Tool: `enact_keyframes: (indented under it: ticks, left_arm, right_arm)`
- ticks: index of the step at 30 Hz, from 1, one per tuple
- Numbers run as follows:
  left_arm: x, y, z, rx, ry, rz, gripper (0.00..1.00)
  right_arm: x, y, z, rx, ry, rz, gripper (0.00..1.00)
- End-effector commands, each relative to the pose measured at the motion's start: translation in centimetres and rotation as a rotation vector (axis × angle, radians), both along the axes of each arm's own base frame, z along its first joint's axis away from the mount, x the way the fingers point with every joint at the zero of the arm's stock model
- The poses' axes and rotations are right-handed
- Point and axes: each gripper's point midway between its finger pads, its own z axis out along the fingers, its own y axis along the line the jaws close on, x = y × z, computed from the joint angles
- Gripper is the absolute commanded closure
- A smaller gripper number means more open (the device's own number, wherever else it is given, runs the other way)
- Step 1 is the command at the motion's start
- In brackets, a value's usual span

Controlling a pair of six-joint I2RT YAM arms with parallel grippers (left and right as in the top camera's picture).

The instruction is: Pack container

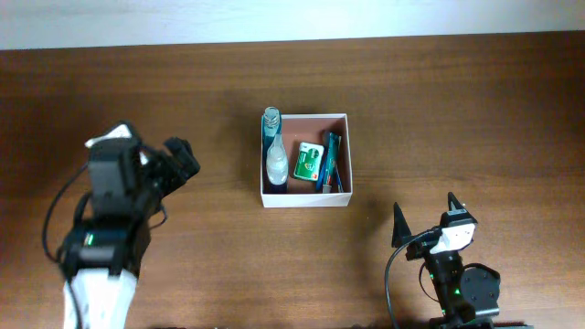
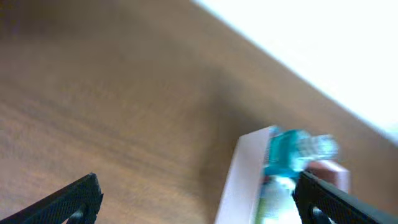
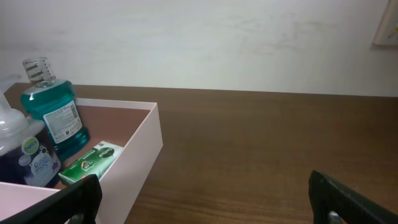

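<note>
Left end effector (image 1: 178, 157) spread wide, empty, at nine o'clock of the container (image 1: 306, 199); right end effector (image 1: 426, 217) likewise, at four o'clock. Container central on the worktop (image 1: 457, 110). Risk: low pass snagging the bottle (image 1: 274, 160) poking past its rim.

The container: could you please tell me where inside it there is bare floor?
Bare floor lies along the far wall of the container, behind the green packet. The rest is crowded: a teal bottle and a white-capped bottle line the left wall, then the packet, then a blue item by the right wall.
</note>
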Motion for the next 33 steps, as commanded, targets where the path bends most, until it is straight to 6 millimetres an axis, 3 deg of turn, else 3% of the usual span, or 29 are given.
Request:
enact_keyframes:
  ticks: [1, 6, 13, 17, 26, 33]
  left_arm:
    - [-2.8, 0.2, 4.1, 0.005, -0.137, 0.002, 0.0]
    - [-7.5, 0.3, 6.2, 0.006, -0.207, 0.005, 0.0]
    - [-10.9, 0.3, 5.8, 0.006, -0.196, 0.004, 0.0]
    - [-11.4, 0.2, 3.4, 0.005, -0.144, 0.001, 0.0]
    - [-13.0, 0.6, -4.9, 0.016, -0.105, 0.018, 0.0]
    - [-11.5, 0.6, -7.1, 0.015, -0.192, 0.018, 0.0]
  right_arm:
    - [0.0, -0.2, -0.2, -0.003, 0.001, -0.01, 0.01]
    - [0.0, -0.2, -0.1, -0.003, 0.0, -0.01, 0.01]
    - [0.0, -0.2, -0.2, -0.003, 0.001, -0.01, 0.01]
    - [0.0, -0.2, -0.1, -0.003, 0.0, -0.01, 0.01]
    - [0.0, -0.3, -0.1, -0.003, 0.0, -0.01, 0.01]
    - [0.0, -0.2, -0.2, -0.003, 0.001, -0.01, 0.01]
